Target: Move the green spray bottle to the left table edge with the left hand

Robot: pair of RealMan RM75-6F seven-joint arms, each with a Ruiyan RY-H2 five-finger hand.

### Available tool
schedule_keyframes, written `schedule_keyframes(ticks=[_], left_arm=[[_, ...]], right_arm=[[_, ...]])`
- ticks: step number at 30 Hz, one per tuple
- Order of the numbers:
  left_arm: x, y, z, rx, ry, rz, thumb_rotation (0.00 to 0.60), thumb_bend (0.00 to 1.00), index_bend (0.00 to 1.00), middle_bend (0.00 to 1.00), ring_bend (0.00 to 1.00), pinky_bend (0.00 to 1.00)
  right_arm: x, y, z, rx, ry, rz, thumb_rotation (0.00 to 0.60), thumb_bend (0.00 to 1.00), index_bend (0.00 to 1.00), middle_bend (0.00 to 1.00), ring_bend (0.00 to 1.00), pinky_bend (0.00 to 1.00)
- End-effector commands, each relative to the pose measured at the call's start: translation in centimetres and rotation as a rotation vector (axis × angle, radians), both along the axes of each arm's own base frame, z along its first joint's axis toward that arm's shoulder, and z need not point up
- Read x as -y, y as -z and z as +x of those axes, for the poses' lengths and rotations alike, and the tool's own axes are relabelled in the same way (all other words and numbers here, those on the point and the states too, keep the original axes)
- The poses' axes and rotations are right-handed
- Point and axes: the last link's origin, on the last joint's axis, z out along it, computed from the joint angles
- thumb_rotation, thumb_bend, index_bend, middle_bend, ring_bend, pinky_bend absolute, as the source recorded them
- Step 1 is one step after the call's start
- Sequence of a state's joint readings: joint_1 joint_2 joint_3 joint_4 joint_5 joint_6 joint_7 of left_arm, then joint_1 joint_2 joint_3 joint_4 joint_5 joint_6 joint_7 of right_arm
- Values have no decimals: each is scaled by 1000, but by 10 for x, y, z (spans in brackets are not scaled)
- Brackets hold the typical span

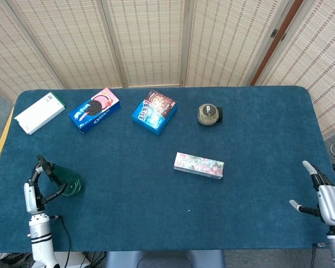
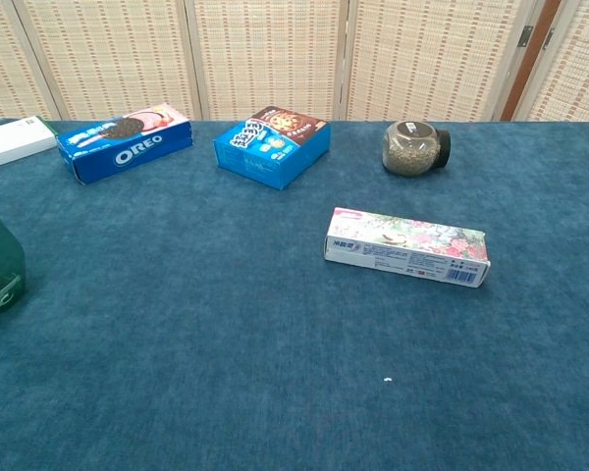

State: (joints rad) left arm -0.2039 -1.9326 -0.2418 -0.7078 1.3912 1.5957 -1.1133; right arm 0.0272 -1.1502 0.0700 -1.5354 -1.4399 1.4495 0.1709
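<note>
With its fingers around the green spray bottle, the left hand should let go of it steadily, keeping it from toppling off the tabletop.

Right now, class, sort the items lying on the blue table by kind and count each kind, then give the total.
Boxes: 4, the white box, Oreo box, blue cookie box, floral box
Jars: 1, the jar
Bottles: 1, the green spray bottle
Total: 6
</note>
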Motion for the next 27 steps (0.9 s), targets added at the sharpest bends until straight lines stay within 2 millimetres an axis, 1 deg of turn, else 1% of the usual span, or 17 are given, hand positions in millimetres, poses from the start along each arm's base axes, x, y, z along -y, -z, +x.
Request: schedule_keyframes(ticks=[1, 9, 27], left_arm=[[1, -1, 0, -3, 5, -9, 600, 0, 408, 336, 162, 84], [5, -2, -1, 4, 4, -24, 600, 0, 334, 289, 137, 72], [11, -4, 0, 0, 1, -49, 600, 0, 299, 259, 121, 66]], right_arm=[[0, 0, 0, 0, 0, 0, 600, 0, 118, 156, 209, 412], [0, 0, 0, 1, -1, 0, 600, 0, 118, 156, 209, 412], [0, 1, 1, 3, -5, -3, 600, 0, 118, 156, 209, 412]])
